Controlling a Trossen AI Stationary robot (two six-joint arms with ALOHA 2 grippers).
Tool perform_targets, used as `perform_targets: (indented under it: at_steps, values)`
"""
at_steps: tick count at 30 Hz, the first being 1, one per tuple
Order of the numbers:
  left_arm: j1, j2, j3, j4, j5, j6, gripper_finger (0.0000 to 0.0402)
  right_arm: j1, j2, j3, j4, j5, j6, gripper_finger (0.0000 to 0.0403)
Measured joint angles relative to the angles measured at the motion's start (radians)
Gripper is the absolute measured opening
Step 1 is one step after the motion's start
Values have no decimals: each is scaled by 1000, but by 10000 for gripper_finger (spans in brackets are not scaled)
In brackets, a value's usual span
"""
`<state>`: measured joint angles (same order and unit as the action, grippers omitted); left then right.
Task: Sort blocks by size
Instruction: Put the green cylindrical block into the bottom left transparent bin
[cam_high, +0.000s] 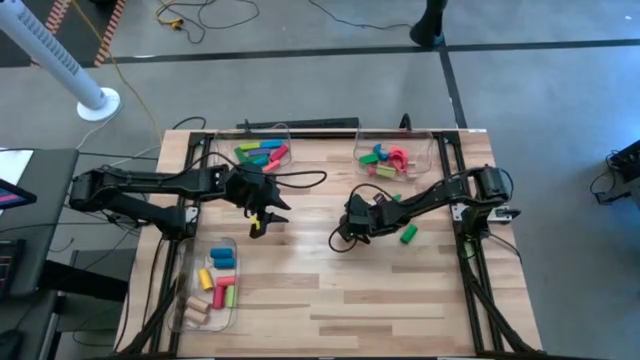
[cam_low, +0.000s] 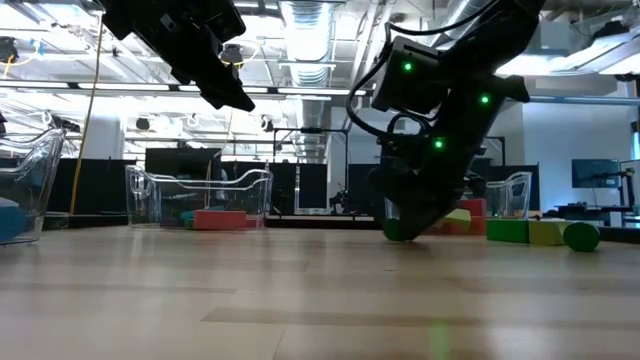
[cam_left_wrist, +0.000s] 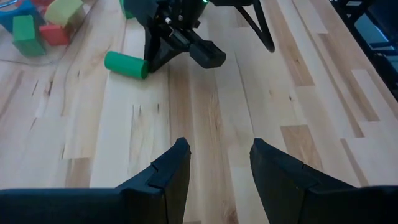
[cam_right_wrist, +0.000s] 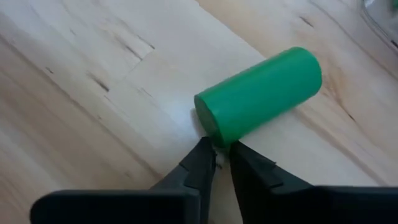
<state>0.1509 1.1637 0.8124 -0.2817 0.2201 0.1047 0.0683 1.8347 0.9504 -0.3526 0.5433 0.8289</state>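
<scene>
A green cylinder block (cam_right_wrist: 261, 93) lies on its side on the wooden table (cam_high: 330, 300), right at the fingertips of my right gripper (cam_right_wrist: 216, 149), which is shut and slants down at mid-table (cam_high: 350, 235). In the low view the block shows as a green patch (cam_low: 393, 232) under that gripper. The high view hides it. My left gripper (cam_left_wrist: 217, 146) hangs open above the table left of centre (cam_high: 262, 215), with nothing between its fingers. A second green cylinder (cam_high: 408, 234) lies loose to the right. My right gripper's closed fingertips (cam_right_wrist: 202, 155) meet the lower rim of the green cylinder's flat near end (cam_right_wrist: 208, 127). Nothing of the block shows between them. The fingers come slanting down, more across the cylinder's length than along it. The cylinder rests on its side on the table.
Three clear bins hold blocks: one at the far left (cam_high: 262, 152), one at the far right (cam_high: 392, 158), one at the near left (cam_high: 212, 282). Green and yellow blocks (cam_low: 525, 231) lie near the loose cylinder. Bare table lies toward the near right.
</scene>
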Motion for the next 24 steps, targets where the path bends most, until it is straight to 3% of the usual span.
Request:
perform_targets:
  at_steps: [10,13,17,20,24]
  values:
    - [0,0,0,-14,0,-4,158,52,-94,-2,-132,-26,-9,82]
    - [0,0,0,-16,0,-4,158,77,-164,-2,-171,-24,-176,93]
    - [0,0,0,-17,1,3,158,108,-235,-2,-181,-22,-447,132]
    - [0,0,0,-15,1,3,158,98,-264,-1,-186,-25,-521,174]
    - [0,0,0,-15,1,7,158,29,-280,-1,-197,-145,-636,224]
